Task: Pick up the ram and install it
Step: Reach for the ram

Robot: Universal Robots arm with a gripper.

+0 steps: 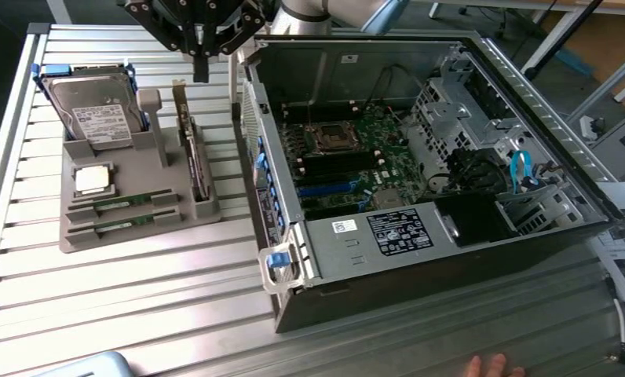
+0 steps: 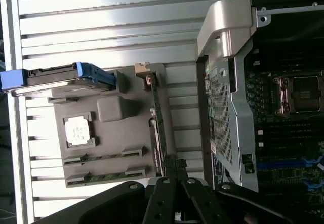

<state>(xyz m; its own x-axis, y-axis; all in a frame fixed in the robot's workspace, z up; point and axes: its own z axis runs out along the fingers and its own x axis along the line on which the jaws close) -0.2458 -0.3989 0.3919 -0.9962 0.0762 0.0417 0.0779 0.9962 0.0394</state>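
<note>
You had the end effector [image 1: 200, 75] hanging near the top edge of the exterior frame, left of centre, with its two tips pressed together and nothing between them. It hovered over the far end of the grey holder [image 1: 145, 181], close to the top end of the dark expansion card [image 1: 194, 157], which stood on edge along the holder's right side. The ram lay well below it in the frame. The upper ram stick [image 1: 122, 203] and the lower ram stick [image 1: 118, 227] both sat in their slots at the holder's lower left, one just beside the other, and neither was touched. Above them in the frame the processor chip [image 1: 93, 179] rested in its recess. Higher up, the hard drive [image 1: 98, 110] leaned in its blue-edged cradle. The open computer case [image 1: 396, 259] filled the right half of the frame, with the motherboard [image 1: 365, 149] exposed inside. A person's hand [image 1: 491, 367] showed at the bottom edge, on the slatted desk [image 1: 103, 298]. From the wrist camera you saw the end effector [image 2: 174, 166] closed just over the expansion card [image 2: 157, 128]. Both ram sticks [image 2: 104, 158] [image 2: 106, 176] sat seated in the holder [image 2: 116, 107].
</note>
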